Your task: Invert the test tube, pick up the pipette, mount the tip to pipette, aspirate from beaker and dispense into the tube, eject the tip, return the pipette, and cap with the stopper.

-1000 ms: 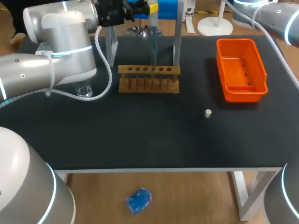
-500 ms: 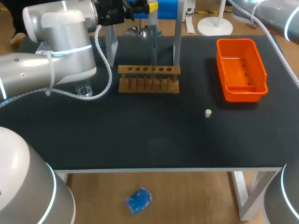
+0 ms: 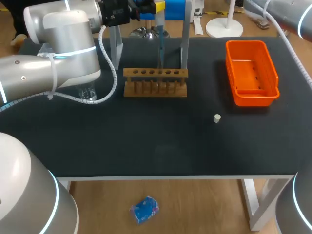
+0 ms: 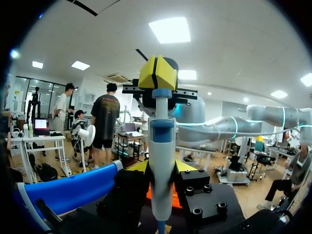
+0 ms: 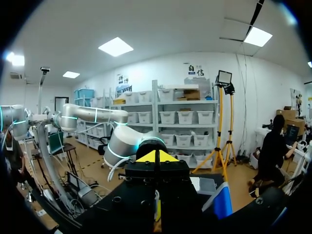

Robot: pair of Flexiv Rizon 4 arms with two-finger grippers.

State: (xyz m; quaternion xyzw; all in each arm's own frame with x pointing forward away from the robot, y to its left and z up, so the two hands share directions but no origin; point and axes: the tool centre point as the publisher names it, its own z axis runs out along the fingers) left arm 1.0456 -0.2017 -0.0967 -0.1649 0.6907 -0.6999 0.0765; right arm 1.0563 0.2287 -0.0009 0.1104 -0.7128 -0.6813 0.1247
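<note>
The pipette (image 3: 159,39) was held upright in the left jaws, which were closed on its upper part; it was hung at the back of the table (image 3: 161,146), between the two posts of the metal stand (image 3: 185,41), with its thin end just above the wooden rack (image 3: 155,83); whether that end was already inside a hole could not be told. The right jaws were closed on nothing and were held just above the pipette's top, pointed level toward the left gripper.

Things could go wrong from here; if the pipette was lowered a little off line, its thin end could be knocked on the rack's top bar and the tip bent or pushed off; if the rack was bumped, it could be slid or tipped; liquid could be dropped beside the tube and not into it. The beaker (image 3: 87,92) was tucked under the big left arm (image 3: 63,44), so it could be knocked if that arm was swung. The stopper (image 3: 217,117), small and pale, lay alone in front of the orange bin (image 3: 252,45); it could be rolled away by a clumsy pinch.

Rack, beaker, stopper and bin were shown best in the head view; the right jaws were shown in both wrist views. The grip was shown best in the left wrist view, where the left jaws were seen on either side of the pipette's body.
</note>
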